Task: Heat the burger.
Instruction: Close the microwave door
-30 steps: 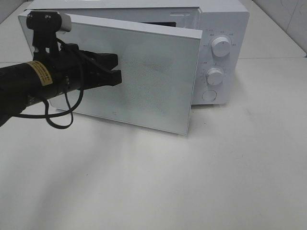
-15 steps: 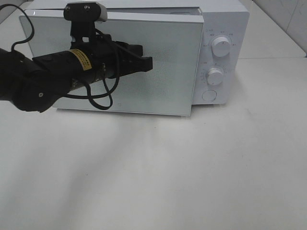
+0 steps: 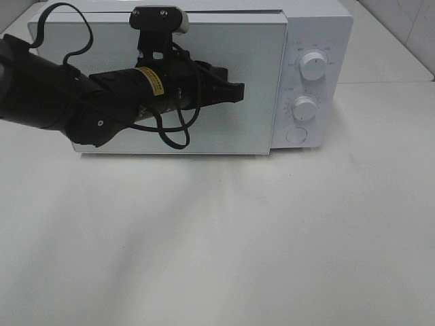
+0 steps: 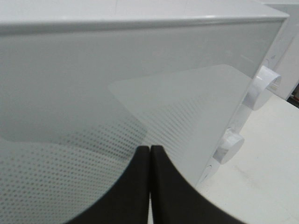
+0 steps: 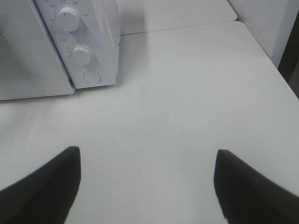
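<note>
While the left gripper (image 3: 237, 90), fingers shut together on nothing, rests its tips against the frosted door (image 3: 258, 54) of the microwave (image 3: 329, 30), which looks nearly closed, the right gripper (image 5: 145, 158) hangs spread wide above the white table (image 5: 187, 93), and where the burger sits cannot be told.
</note>
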{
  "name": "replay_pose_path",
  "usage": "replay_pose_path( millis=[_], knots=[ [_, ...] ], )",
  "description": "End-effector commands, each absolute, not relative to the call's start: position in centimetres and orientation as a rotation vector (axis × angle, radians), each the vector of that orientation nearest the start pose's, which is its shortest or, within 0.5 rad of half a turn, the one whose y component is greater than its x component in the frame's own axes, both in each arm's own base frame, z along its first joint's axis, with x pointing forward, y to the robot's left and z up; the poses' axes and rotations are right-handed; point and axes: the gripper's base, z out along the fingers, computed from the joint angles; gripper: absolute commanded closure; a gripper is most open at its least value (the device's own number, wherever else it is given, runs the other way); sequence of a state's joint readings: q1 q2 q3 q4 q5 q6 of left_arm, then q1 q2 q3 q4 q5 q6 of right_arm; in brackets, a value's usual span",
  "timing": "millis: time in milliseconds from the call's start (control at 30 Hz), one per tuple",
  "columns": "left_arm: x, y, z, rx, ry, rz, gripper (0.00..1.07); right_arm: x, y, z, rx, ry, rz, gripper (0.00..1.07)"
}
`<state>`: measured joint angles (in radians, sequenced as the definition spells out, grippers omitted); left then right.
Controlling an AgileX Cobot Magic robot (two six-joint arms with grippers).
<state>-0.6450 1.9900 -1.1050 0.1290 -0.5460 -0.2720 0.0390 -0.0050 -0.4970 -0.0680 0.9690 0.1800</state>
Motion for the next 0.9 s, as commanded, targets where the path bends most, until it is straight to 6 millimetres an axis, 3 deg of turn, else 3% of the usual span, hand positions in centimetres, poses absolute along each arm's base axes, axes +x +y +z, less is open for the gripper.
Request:
replay_pose_path(
  millis=[33, 333, 533, 767, 900],
  knots=[
    [35.6, -26.2, 19.0, 0.396, 1.769, -0.636, 1.07, -0.5, -0.6, 28.4, 0.14, 1.915, 0.054, 0.31],
    [37.1, -27.1, 19.4, 0.376, 1.757, -0.633, 1.07, -0.5, -0.6, 28.4, 0.14, 1.915, 0.054, 0.31],
    [36.9, -27.2, 19.7, 0.397, 1.767, -0.629, 1.07, -0.5, -0.6, 28.4, 0.14, 1.915, 0.054, 0.31],
    [33.9, -28.6, 22.1, 0.491, 1.888, -0.627, 1.07, -0.5, -0.6, 28.4, 0.14, 1.915, 0.054, 0.31],
    [32.3, -28.8, 22.5, 0.535, 1.944, -0.616, 1.07, -0.5, -0.6, 28.4, 0.14, 1.915, 0.054, 0.31]
  ],
)
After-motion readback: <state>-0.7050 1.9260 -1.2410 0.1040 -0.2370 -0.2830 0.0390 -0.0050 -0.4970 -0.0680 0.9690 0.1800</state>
